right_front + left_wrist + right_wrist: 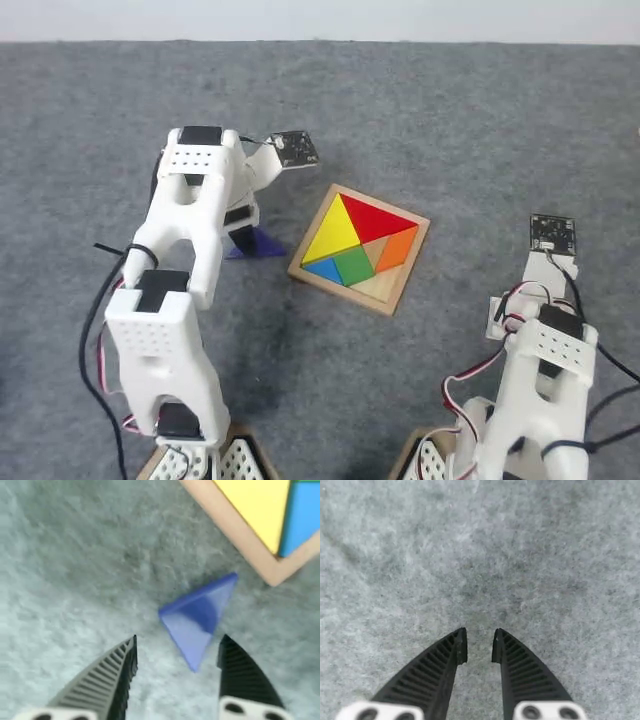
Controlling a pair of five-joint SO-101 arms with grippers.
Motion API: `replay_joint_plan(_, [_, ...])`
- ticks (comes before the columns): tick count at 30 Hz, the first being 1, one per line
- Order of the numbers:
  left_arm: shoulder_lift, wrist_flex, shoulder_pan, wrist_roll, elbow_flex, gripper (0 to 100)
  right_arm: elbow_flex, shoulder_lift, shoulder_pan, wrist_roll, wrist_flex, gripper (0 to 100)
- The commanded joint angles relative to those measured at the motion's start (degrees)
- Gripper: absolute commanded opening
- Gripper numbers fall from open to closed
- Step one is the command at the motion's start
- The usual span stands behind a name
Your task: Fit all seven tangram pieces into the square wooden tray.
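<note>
Your left gripper (179, 639) is wide open and holds nothing. Its two fingers stand on either side of the blue triangle (197, 617), which lies on the grey carpet (75, 555). One finger looks very close to the triangle's edge, but you cannot tell whether it touches.

From above, the left arm (195, 215) covers part of that triangle (262, 243), so only two corners and the side between them show. The left wrist view cuts the wooden tray (235, 525) down to one corner, with yellow and blue pieces inside it.

In the high view the tray (340, 293) holds yellow, red, orange, green and blue pieces. Its near corner shows plain wood, and you cannot tell whether that is floor or piece.

The triangle's tip lies just beside the tray's corner, not touching. Open carpet stretches away on the triangle's other sides.

Your right gripper (479, 632) is empty, with a narrow gap between its tips. It is over bare carpet, well apart from the tray.
</note>
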Motion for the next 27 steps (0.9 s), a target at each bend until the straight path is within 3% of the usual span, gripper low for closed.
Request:
replay_joint_plan(1, [0.2,-1.9,0.5,-7.7,-2.3,27,-1.2,-1.3,0.1,0.3,-1.3,9.1])
replay_joint_plan(8, [6.0,-1.9,2.4,-13.1,-2.7,27,-1.1,-1.3,0.1,0.4,-2.0,9.1])
replay_joint_plan(22, [6.9,-1.9,3.7,-13.5,-2.6,26,-1.1,-1.3,0.2,0.3,-2.2,9.1])
replay_joint_plan(27, [6.9,-0.1,3.5,-13.4,-2.4,20,-1.1,-1.3,0.2,0.3,-2.2,9.1])
